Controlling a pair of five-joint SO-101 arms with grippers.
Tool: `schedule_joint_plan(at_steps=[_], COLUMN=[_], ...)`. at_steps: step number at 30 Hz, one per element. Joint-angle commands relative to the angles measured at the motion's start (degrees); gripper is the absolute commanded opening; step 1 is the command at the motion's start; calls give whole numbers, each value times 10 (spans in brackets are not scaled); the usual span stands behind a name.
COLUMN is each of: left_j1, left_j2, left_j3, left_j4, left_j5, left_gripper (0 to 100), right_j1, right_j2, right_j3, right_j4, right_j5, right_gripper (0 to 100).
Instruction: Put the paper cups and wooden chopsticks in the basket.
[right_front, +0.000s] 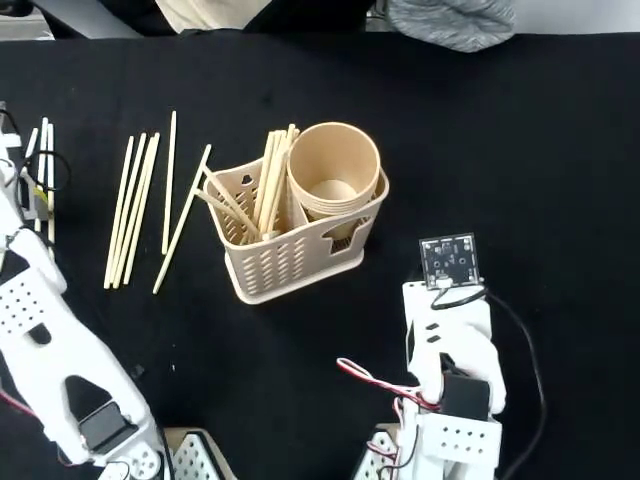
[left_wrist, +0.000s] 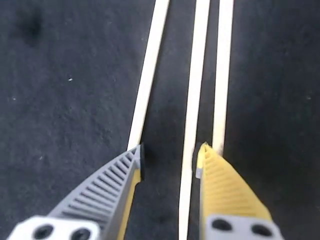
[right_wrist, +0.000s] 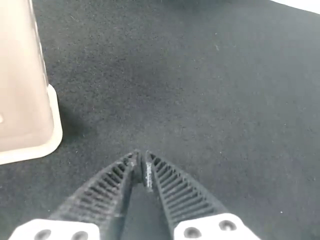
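Note:
A beige slotted basket stands mid-table. Stacked paper cups sit in its right compartment and several wooden chopsticks stand in its left one. More chopsticks lie loose on the black cloth left of it. Three further chopsticks lie at the far left, under the left arm. My left gripper is open just above them: the middle chopstick runs between its fingers and the outer two pass by the fingertips. My right gripper is shut on nothing, low over the cloth near the basket's corner.
The right arm stands at the front right of the basket with its wiring trailing to the table's front edge. Grey fabric lies past the far edge. Open black cloth stretches to the basket's right and behind it.

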Motion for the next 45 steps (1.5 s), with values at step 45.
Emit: schedule_joint_plan(at_steps=[45], left_j1=[149], left_j2=[-716], left_j3=[397], left_j4=[120], left_j5=[153], left_gripper=[29], right_j1=[-6], right_j2=[-40], right_j3=[-2], right_j4=[-5], right_j5=[4], right_gripper=[15])
